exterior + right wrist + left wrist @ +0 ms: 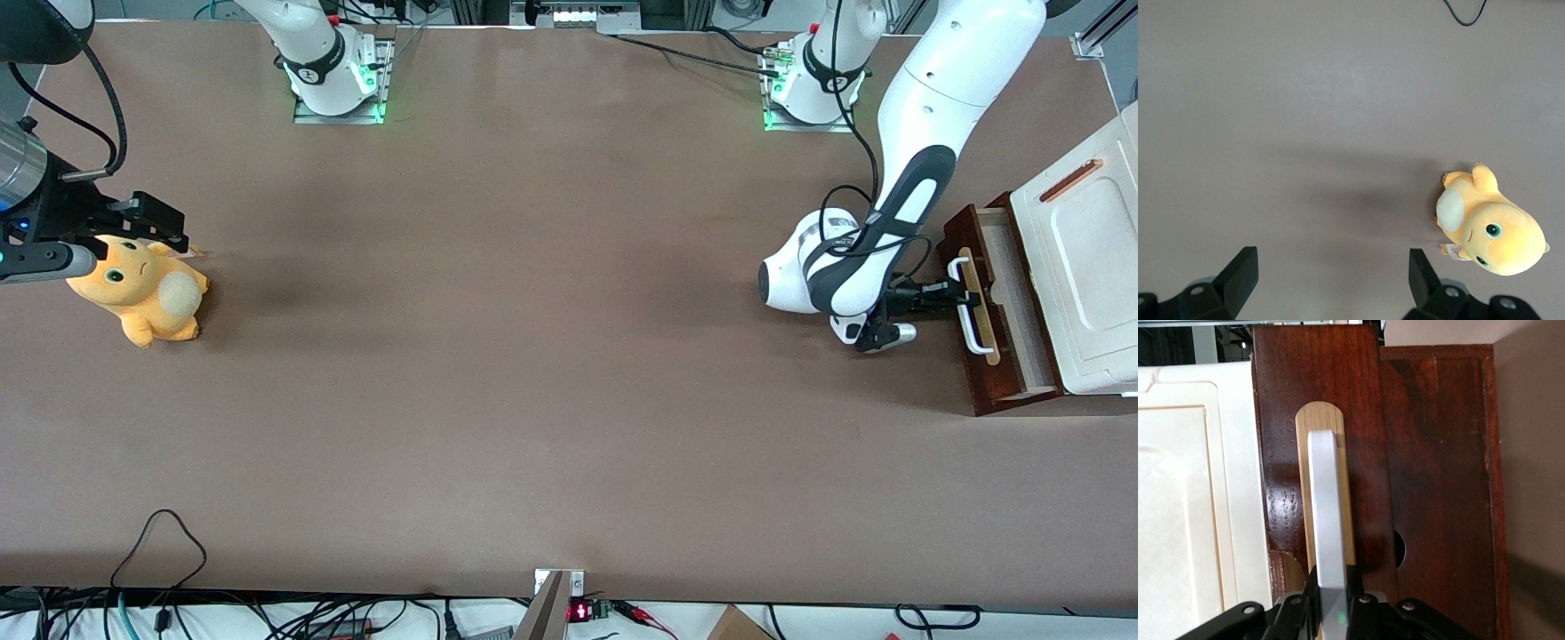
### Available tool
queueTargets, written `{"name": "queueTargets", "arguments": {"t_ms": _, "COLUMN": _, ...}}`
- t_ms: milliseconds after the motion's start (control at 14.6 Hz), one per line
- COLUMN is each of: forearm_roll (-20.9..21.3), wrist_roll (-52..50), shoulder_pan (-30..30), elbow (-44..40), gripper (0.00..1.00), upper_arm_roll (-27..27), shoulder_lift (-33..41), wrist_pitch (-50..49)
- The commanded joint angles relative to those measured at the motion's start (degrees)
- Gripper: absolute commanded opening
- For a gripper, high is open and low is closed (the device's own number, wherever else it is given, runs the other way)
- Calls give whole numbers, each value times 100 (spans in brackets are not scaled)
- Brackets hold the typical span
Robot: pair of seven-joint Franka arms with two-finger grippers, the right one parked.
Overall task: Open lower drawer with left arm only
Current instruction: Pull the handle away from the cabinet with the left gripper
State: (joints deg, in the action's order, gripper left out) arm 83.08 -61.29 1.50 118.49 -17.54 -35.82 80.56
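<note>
The left arm [925, 98] reaches down from its base to the working arm's end of the table [533, 356], and its gripper [958, 298] sits right at the front of the lower drawer [987, 356], level with the middle of the white bar handle [969, 307]. In the wrist view the gripper [1333, 603] has its black fingers [1313, 590] pressed against both sides of the handle [1328, 520], so it is clamped on that bar. The handle runs straight away from the gripper along a pale wooden strip [1321, 427], which is fixed to the dark red-brown drawer front [1358, 420]. The drawer [1358, 420] is pulled partly out of the cabinet [1085, 267]: just past the gripper in the front view, a band of pale wood inside the drawer shows between the drawer front and the cabinet's white moulded top [1089, 258]. That white top [1191, 507] lies beside the drawer front in the wrist view, and a dark wooden panel [1438, 487] with a round notch at its edge lies against the drawer front's other flank. Well apart from the gripper, toward the parked arm's end of the table, a yellow-orange plush toy [142, 298] lies on its side on the brown surface; the right wrist view shows the same toy [1491, 230].
</note>
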Motion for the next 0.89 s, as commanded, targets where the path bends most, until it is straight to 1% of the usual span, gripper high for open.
{"name": "queueTargets", "arguments": {"t_ms": 0, "forearm_roll": -107, "wrist_roll": 434, "shoulder_pan": -317, "elbow": -309, "gripper": 0, "upper_arm_roll": -382, "shoulder_lift": -48, "wrist_pitch": 241}}
{"name": "queueTargets", "arguments": {"t_ms": 137, "forearm_roll": -134, "wrist_roll": 434, "shoulder_pan": -334, "elbow": -309, "gripper": 0, "upper_arm_roll": -382, "shoulder_lift": -57, "wrist_pitch": 250}}
{"name": "queueTargets", "arguments": {"t_ms": 205, "forearm_roll": -143, "wrist_roll": 451, "shoulder_pan": -326, "elbow": -309, "gripper": 3, "upper_arm_roll": -382, "shoulder_lift": -48, "wrist_pitch": 259}}
{"name": "queueTargets", "arguments": {"t_ms": 274, "forearm_roll": -152, "wrist_roll": 460, "shoulder_pan": -317, "elbow": -301, "gripper": 16, "upper_arm_roll": -373, "shoulder_lift": -39, "wrist_pitch": 259}}
{"name": "queueTargets", "arguments": {"t_ms": 342, "forearm_roll": -161, "wrist_roll": 477, "shoulder_pan": -291, "elbow": -301, "gripper": 25, "upper_arm_roll": -373, "shoulder_lift": -30, "wrist_pitch": 259}}
{"name": "queueTargets", "arguments": {"t_ms": 411, "forearm_roll": -161, "wrist_roll": 521, "shoulder_pan": -273, "elbow": -292, "gripper": 48, "upper_arm_roll": -373, "shoulder_lift": -21, "wrist_pitch": 268}}
{"name": "queueTargets", "arguments": {"t_ms": 479, "forearm_roll": -161, "wrist_roll": 539, "shoulder_pan": -256, "elbow": -292, "gripper": 78, "upper_arm_roll": -373, "shoulder_lift": 5, "wrist_pitch": 285}}
{"name": "queueTargets", "arguments": {"t_ms": 616, "forearm_roll": -161, "wrist_roll": 539, "shoulder_pan": -247, "elbow": -309, "gripper": 97, "upper_arm_roll": -373, "shoulder_lift": 57, "wrist_pitch": 285}}
{"name": "queueTargets", "arguments": {"t_ms": 685, "forearm_roll": -169, "wrist_roll": 548, "shoulder_pan": -247, "elbow": -318, "gripper": 99, "upper_arm_roll": -382, "shoulder_lift": 110, "wrist_pitch": 303}}
{"name": "queueTargets", "arguments": {"t_ms": 753, "forearm_roll": -213, "wrist_roll": 626, "shoulder_pan": -247, "elbow": -344, "gripper": 100, "upper_arm_roll": -382, "shoulder_lift": 189, "wrist_pitch": 329}}
{"name": "queueTargets", "arguments": {"t_ms": 822, "forearm_roll": -387, "wrist_roll": 801, "shoulder_pan": -229, "elbow": -423, "gripper": 100, "upper_arm_roll": -382, "shoulder_lift": 311, "wrist_pitch": 503}}
